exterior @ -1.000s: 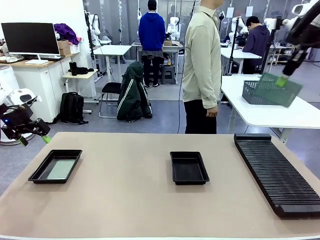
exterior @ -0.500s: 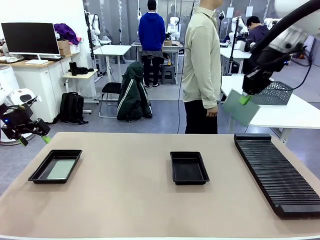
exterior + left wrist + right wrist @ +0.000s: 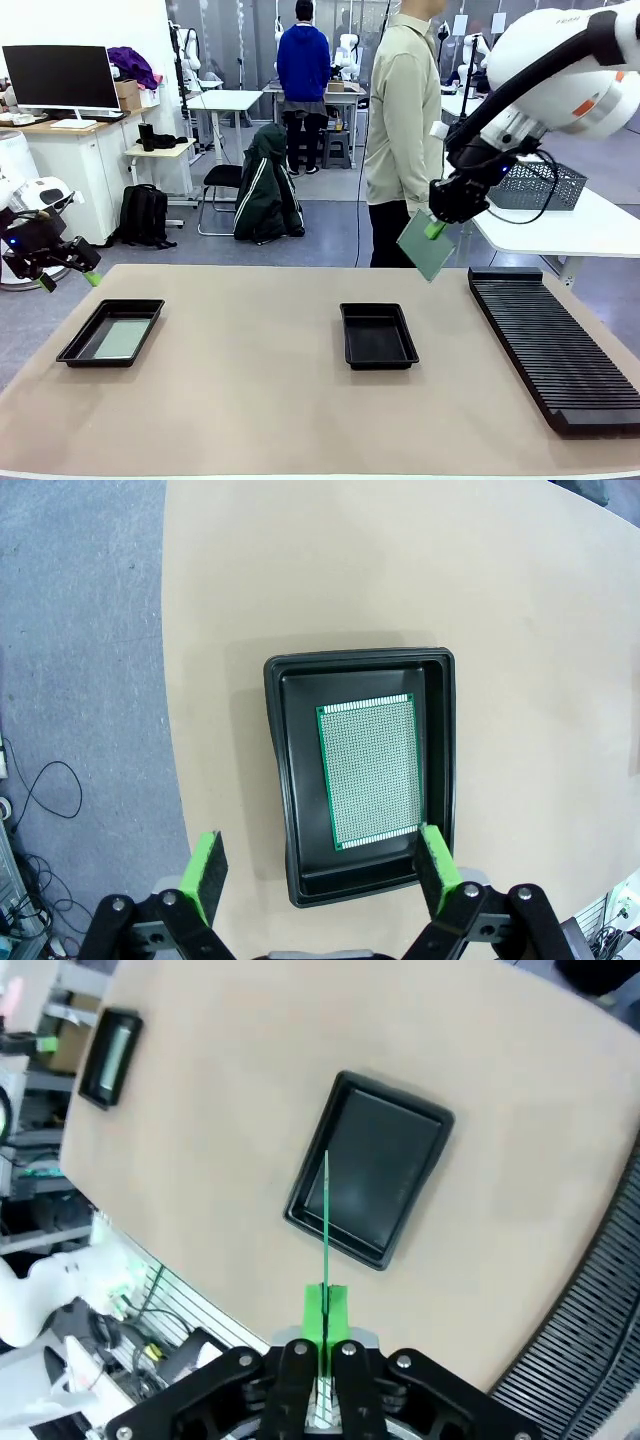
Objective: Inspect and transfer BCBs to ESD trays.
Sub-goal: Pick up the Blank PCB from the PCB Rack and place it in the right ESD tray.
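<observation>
Right claw (image 3: 434,229), clamped shut on a board (image 3: 424,247), has swung in from 2 o'clock toward the empty middle tray (image 3: 378,335); left claw (image 3: 320,868) hangs wide open, holding nothing.

No legible text or labels anywhere.

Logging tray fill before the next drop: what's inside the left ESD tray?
One green BCB lies flat inside the left ESD tray, covering most of the floor. Anything beneath the board is hidden.
</observation>
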Robot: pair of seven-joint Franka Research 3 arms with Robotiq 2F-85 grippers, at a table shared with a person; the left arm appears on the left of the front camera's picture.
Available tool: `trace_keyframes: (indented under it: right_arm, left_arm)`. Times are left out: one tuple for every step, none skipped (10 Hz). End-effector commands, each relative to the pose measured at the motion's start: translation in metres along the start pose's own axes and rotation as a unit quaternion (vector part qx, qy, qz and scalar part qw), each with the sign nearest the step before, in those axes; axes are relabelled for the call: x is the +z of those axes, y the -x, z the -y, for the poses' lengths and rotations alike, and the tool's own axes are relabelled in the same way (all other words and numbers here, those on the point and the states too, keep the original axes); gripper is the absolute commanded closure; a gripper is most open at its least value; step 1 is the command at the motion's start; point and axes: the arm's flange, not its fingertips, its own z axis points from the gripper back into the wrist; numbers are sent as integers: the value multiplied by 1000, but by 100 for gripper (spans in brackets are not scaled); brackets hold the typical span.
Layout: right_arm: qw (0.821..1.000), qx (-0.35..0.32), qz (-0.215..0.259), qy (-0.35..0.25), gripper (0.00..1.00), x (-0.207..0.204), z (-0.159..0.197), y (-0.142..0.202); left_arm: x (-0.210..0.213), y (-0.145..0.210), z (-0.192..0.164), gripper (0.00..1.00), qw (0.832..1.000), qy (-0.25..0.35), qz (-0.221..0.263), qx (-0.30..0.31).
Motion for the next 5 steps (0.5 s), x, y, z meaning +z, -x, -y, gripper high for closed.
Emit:
trace_keyframes:
  right_arm:
    - [998, -47, 19, -24, 98, -26, -3, 3]
    - [998, -61, 17, -30, 98, -38, 0, 4]
    - [997, -72, 20, -35, 98, -49, 2, 7]
    - [996, -82, 25, -40, 98, -61, 3, 9]
    - [993, -99, 29, -50, 98, -75, 6, 9]
  left_arm:
    - [0, 1, 0, 0, 1000, 1, 4, 4]
    - [0, 1, 0, 0, 1000, 1, 4, 4]
    - [0, 1, 0, 0, 1000, 1, 4, 4]
    - [0, 1, 0, 0, 1000, 1, 4, 4]
    - [0, 1, 0, 0, 1000, 1, 4, 4]
